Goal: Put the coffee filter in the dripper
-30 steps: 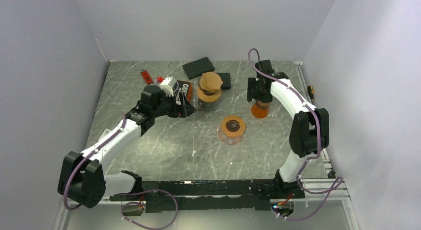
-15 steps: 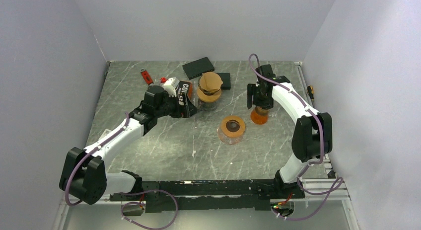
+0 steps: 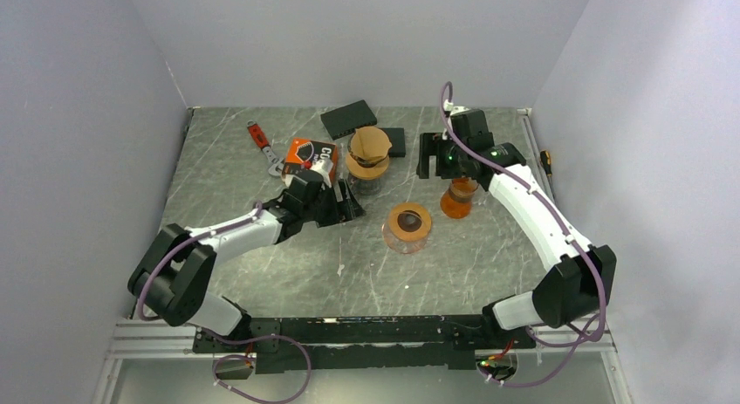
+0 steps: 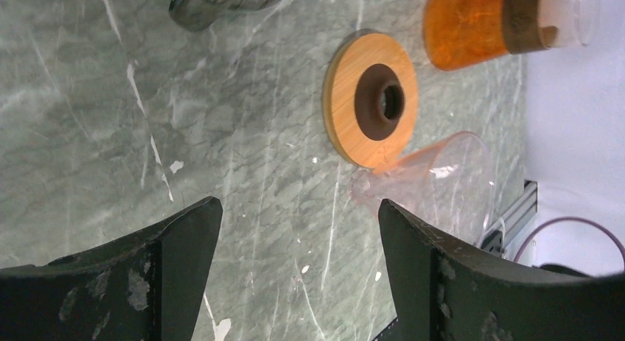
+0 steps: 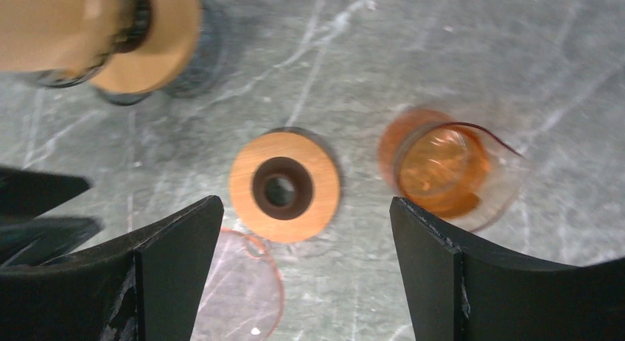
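The left claw [image 4: 295, 208] is wide apart and empty, hanging low over the tabletop [image 3: 288, 273] with nothing between its fingers. A second ago it was up by the coffee bag [image 3: 310, 154]. Now the arm has swung in towards the middle, the bag stands clear behind it, and the claw's camera looks straight across at the dripper [image 3: 407, 222].

Over to the right claw [image 5: 306, 205]: it is apart too and holding nothing. It was down around the orange vessel [image 3: 457, 199] a moment back. It has let go, risen and drawn back, and the vessel stands free on the tabletop just beside the dripper.

The dripper itself stands upright, with its wooden collar facing up and its clear cone resting on the stone. Its wide mouth faces up.

And the filter [image 3: 369, 145]? As best it reads, it is the tan paper cone perched on the jar [image 3: 365, 186] just beyond the left claw, untouched.

With both claws free, the vessel business looks finished, and the filter work has not yet begun.
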